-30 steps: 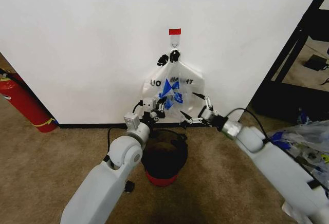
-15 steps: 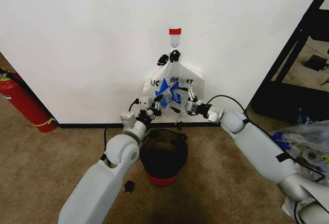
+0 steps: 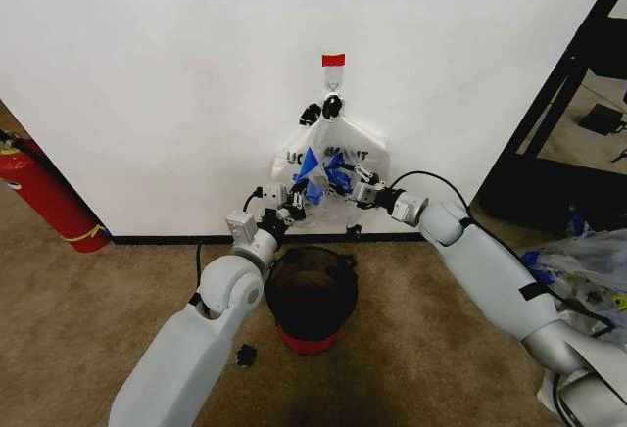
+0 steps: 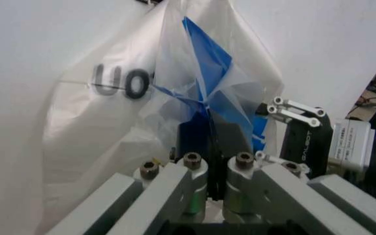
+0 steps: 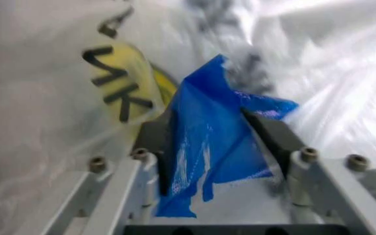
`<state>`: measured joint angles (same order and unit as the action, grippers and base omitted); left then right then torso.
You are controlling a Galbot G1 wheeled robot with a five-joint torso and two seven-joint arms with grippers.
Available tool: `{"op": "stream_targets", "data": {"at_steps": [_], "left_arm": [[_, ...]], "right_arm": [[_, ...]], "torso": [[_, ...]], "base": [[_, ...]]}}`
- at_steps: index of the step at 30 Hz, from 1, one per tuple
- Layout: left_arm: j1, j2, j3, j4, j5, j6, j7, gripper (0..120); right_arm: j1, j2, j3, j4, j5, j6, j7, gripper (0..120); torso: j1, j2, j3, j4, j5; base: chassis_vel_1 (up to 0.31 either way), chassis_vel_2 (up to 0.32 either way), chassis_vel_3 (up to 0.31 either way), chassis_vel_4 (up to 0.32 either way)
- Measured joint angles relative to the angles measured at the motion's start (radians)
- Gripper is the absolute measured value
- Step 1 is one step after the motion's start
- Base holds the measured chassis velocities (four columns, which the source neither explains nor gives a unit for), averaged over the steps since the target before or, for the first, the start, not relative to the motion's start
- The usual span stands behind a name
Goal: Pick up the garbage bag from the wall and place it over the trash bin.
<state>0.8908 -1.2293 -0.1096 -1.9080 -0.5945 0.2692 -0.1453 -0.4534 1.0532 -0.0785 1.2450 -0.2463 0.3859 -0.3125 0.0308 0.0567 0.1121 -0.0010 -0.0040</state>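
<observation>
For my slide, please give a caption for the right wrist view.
Right tool with open fingers astride a blue tape tab of the garbage bag.

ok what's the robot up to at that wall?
Both arms are at the garbage bag, which hangs from the hook on the wall. The left gripper is shut on one blue tape tab; the right gripper has its fingers either side of another tab, not yet clamped. The trash bin sits on the floor below, with no bag over it yet.
</observation>
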Motion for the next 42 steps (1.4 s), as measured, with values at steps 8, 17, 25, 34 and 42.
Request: {"op": "stream_targets", "data": {"at_steps": [8, 17, 25, 34, 42], "left_arm": [[-0.004, 0.000, 0.005, 0.000, 0.000, 0.003, -0.002, 0], [0.011, 0.010, 0.003, -0.016, 0.000, 0.004, -0.002, 0], [0.034, 0.028, -0.015, -0.044, 0.000, 0.005, -0.001, 0], [0.184, 0.076, -0.136, -0.153, 0.021, 0.031, -0.056, 0], [0.294, 0.108, -0.147, -0.210, 0.081, 0.060, -0.086, 0]], "right_arm": [[-0.036, -0.036, 0.005, 0.036, 0.038, -0.072, 0.104, 8], [-0.142, -0.105, -0.036, 0.212, 0.315, -0.107, 0.287, 0], [-0.248, -0.156, -0.004, 0.355, 0.397, -0.149, 0.333, 0], [-0.566, -0.158, 0.158, 0.511, 0.412, -0.136, 0.366, 0], [-0.785, -0.125, 0.289, 0.596, 0.396, -0.058, 0.297, 0]], "torso": [[0.000, 0.000, 0.000, 0.0000, 0.0001], [0.000, 0.000, 0.000, 0.0002, -0.0001], [0.000, 0.000, 0.000, 0.0000, 0.0000], [0.000, 0.000, 0.000, -0.0008, -0.0002], [0.000, 0.000, 0.000, 0.0004, -0.0001]], "base": [[0.000, 0.000, 0.000, 0.000], [0.000, 0.000, 0.000, 0.000], [0.000, 0.000, 0.000, 0.000], [0.000, 0.000, 0.000, 0.000], [-0.013, -0.007, -0.004, 0.000]]}}
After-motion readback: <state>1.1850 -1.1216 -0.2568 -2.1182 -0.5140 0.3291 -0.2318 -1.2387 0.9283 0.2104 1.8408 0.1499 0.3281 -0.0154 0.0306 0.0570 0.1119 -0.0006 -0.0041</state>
